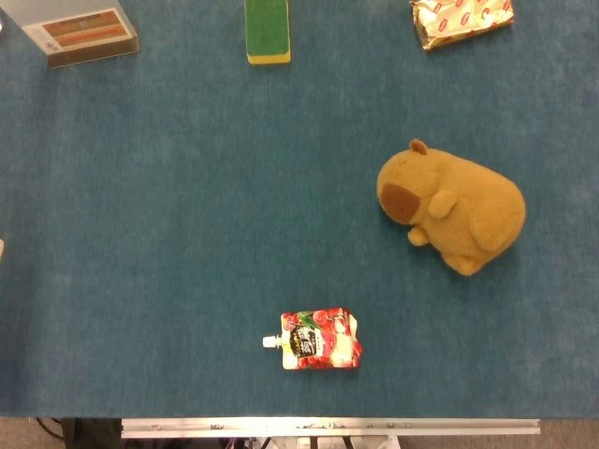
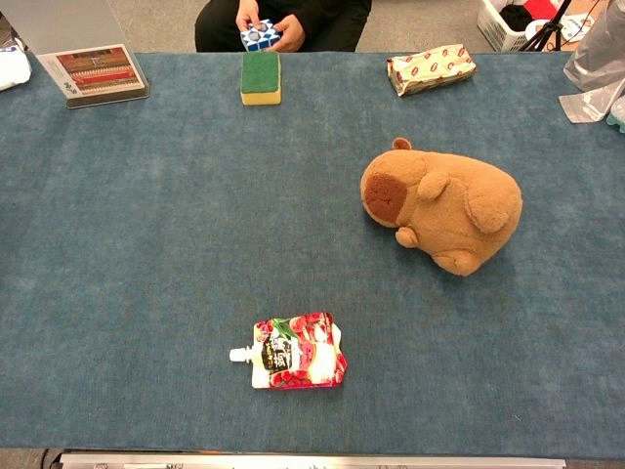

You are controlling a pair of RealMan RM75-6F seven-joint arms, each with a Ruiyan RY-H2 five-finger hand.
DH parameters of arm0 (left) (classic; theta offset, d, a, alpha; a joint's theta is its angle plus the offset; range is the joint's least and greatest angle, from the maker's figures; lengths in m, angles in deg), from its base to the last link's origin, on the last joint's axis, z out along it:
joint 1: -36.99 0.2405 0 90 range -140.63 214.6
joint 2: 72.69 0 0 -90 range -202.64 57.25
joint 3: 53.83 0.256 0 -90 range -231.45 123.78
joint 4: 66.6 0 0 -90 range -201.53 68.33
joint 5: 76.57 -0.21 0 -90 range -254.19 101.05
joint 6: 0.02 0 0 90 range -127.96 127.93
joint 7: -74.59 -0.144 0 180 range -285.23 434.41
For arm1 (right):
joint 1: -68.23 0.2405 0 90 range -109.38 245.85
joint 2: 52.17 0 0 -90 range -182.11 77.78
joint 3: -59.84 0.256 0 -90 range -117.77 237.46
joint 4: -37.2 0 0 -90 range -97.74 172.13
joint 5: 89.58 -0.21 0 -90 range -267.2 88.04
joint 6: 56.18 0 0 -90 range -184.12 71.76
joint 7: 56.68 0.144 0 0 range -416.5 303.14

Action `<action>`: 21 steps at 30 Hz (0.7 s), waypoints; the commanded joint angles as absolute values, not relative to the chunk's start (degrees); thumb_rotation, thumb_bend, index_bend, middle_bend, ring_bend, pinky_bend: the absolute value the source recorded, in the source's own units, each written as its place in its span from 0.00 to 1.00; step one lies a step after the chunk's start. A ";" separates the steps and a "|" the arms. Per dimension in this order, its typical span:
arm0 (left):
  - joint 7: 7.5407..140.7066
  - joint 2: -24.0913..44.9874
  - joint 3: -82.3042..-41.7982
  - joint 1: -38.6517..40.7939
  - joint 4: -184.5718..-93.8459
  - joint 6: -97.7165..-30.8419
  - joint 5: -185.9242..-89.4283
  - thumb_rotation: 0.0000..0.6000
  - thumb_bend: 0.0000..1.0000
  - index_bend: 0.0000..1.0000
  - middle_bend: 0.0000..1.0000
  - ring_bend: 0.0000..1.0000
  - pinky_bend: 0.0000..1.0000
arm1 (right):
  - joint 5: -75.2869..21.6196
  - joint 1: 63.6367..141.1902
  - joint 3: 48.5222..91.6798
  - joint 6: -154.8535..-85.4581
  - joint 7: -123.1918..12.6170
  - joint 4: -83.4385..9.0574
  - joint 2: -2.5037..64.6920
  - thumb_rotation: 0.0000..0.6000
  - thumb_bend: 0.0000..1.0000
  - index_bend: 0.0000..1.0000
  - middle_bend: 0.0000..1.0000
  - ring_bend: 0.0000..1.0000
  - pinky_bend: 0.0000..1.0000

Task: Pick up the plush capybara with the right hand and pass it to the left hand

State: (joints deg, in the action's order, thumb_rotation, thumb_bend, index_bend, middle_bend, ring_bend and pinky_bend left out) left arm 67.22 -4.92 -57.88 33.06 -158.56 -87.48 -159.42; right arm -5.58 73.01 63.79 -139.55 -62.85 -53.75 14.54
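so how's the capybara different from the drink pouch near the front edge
The plush capybara is tan, rounded and fuzzy; the drink pouch is flat, glossy, red and white with printed fruit. The capybara is clearly the larger and bulkier of the two. The capybara lies on the right side of the table with its brown snout pointing left; the pouch lies near the front edge, its white spout also pointing left. Both rest on the blue cloth, apart from everything else, with no robot hand in view.

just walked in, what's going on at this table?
Nothing on the table is being handled yet. The plush capybara lies untouched on the right side of the blue table, and neither robot hand is in view. A red drink pouch sits near the front edge; a green sponge, a boxed item and a wrapped snack pack line the far edge.
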 commanded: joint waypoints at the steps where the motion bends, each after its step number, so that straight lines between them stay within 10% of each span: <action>1: 67.21 -5.17 -57.74 33.39 -158.81 -87.79 -159.43 1.00 0.21 0.41 0.43 0.39 0.43 | -5.37 73.03 63.62 -139.52 -62.83 -53.40 14.83 1.00 0.01 0.24 0.32 0.32 0.47; 12: 67.67 -5.35 -57.65 33.65 -158.67 -87.35 -158.86 1.00 0.21 0.41 0.43 0.39 0.43 | -4.33 72.90 63.29 -139.72 -59.51 -53.78 14.07 1.00 0.00 0.19 0.31 0.32 0.47; 21: 67.99 -5.08 -57.06 33.85 -158.26 -87.37 -159.67 1.00 0.21 0.41 0.43 0.39 0.43 | 0.33 75.33 59.18 -132.87 -54.44 -59.42 8.64 1.00 0.00 0.00 0.01 0.07 0.43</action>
